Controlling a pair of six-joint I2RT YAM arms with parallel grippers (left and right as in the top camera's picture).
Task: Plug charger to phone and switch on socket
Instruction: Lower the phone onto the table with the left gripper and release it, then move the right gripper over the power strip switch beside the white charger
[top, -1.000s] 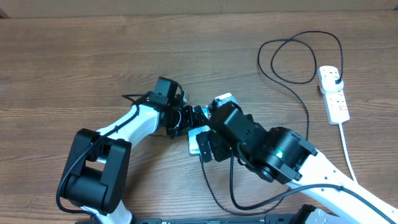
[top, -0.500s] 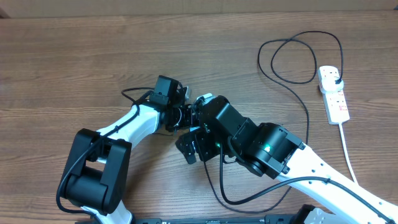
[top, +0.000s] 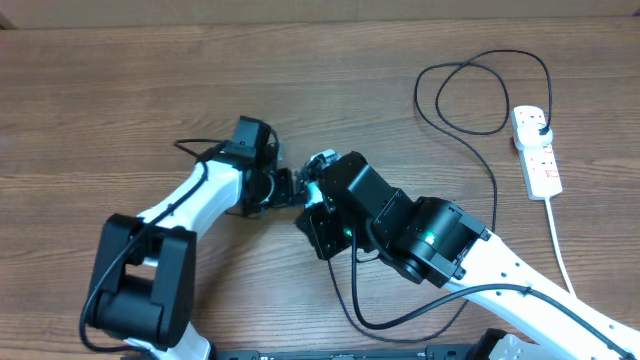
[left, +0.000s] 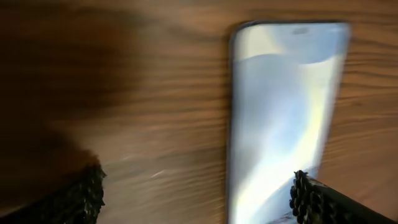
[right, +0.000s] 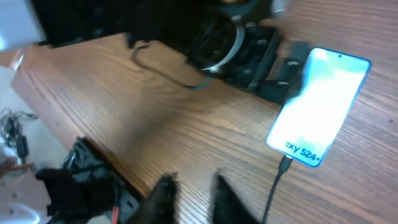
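Observation:
The phone (right: 320, 106) lies flat on the wooden table, its lit screen reading "Galaxy S24+". The charger's black connector (right: 285, 165) sits in the phone's near end, and its thin cable (right: 270, 196) trails toward me. My right gripper (right: 194, 198) hovers left of the cable, its blurred fingers a narrow gap apart with nothing between them. My left gripper (left: 199, 199) is open, with one fingertip (left: 311, 199) over the phone (left: 283, 118). From overhead the right arm hides most of the phone. The white socket (top: 535, 150) lies far right with the black plug (top: 541, 128) in it.
The charger cable (top: 470, 95) loops on the table left of the socket and runs under the right arm. A thick white cord (top: 560, 250) leaves the socket toward the front edge. Both arms crowd the table's middle, and the left gripper (top: 288, 188) sits beside the right wrist.
The right arm shifted left over the phone and its fingers drew closer together. The left arm pulled back to the left and its jaws widened.

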